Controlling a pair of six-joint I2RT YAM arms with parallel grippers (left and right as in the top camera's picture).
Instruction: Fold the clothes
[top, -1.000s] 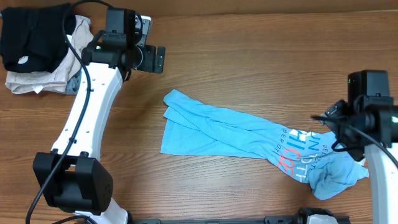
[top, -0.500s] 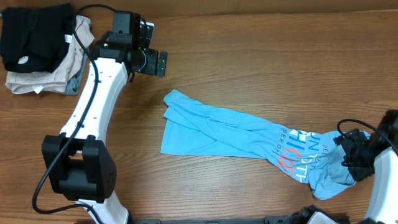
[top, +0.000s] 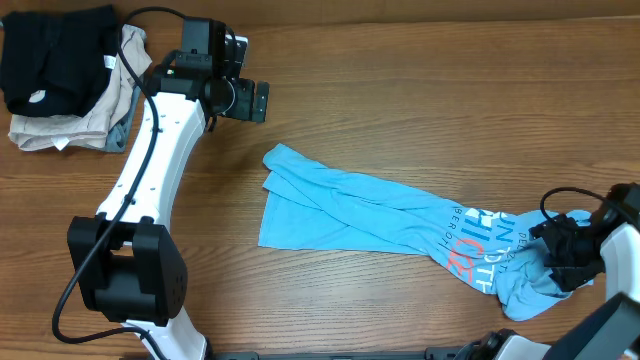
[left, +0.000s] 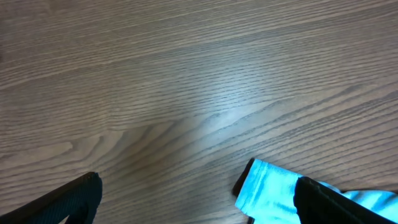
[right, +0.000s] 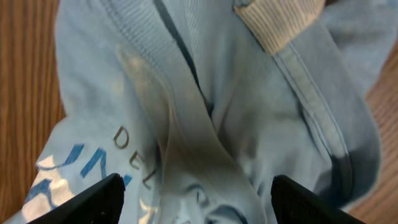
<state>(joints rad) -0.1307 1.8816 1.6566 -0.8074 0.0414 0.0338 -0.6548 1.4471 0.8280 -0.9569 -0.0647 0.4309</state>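
From overhead we see the sky-blue T-shirt (top: 370, 210) lying in a long, rumpled diagonal band on the wooden table (top: 420, 90). It runs from a folded end near the middle down to a bunched end at the right edge. Its white and red-orange lettering (top: 478, 248) sits toward that bunched end. The right gripper (top: 560, 258) is over the bunched end, but from here we cannot tell how its jaws stand. The left gripper (top: 250, 100) is up near the far left, well apart from the shirt. In the far left corner a black garment (top: 55, 55) lies on a beige garment (top: 50, 130), with a grey-blue garment (top: 118, 138) just beside them.

In the left wrist view we see mostly bare table (left: 186, 74). The left gripper (left: 198, 202) has its jaws spread wide at the lower corners, with nothing held. One corner of the sky-blue T-shirt (left: 267, 193) shows near the right jaw.

In the right wrist view the sky-blue T-shirt (right: 205, 112) fills the picture, creased, with its ribbed collar (right: 280, 25) at the top and lettering (right: 74, 165) at lower left. The right gripper (right: 199, 202) is spread wide, with fabric lying between the jaws and not pinched.
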